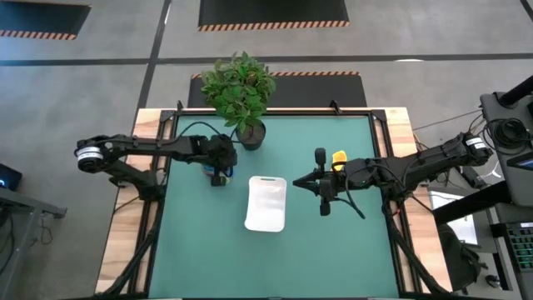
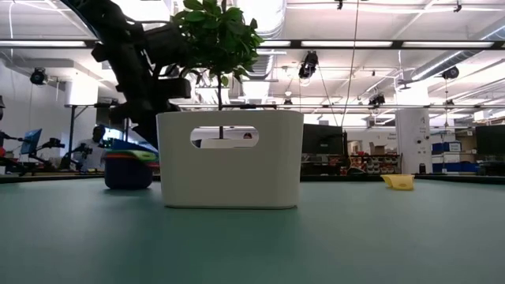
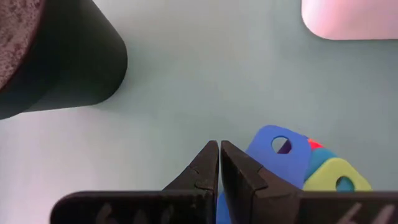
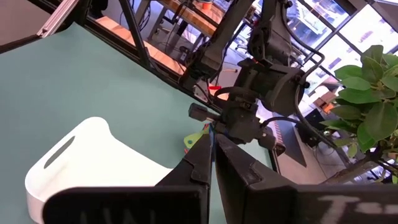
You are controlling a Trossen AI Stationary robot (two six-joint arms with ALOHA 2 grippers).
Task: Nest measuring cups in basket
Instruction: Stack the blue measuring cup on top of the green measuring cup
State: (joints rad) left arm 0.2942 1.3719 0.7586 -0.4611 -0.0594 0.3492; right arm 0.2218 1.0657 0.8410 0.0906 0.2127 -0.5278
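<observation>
The white basket (image 1: 266,203) is set near the middle of the green table (image 1: 333,250), and nothing is seen in it from above. The left gripper (image 1: 221,177) is held low just left of the basket, right over a small stack of cups (image 2: 129,167) beside the plant pot (image 1: 250,135). Its two fingers (image 3: 208,168) are pressed together, and nothing is held between them. In the left wrist view, blue (image 3: 280,155), red, teal and yellow cup handles are seen just beside these fingers. The right gripper (image 1: 321,180) is kept to the right of the basket, fingers (image 4: 205,158) closed on nothing. One yellow cup (image 1: 338,157) is left alone on the table close by the right arm, well apart from the basket.
</observation>
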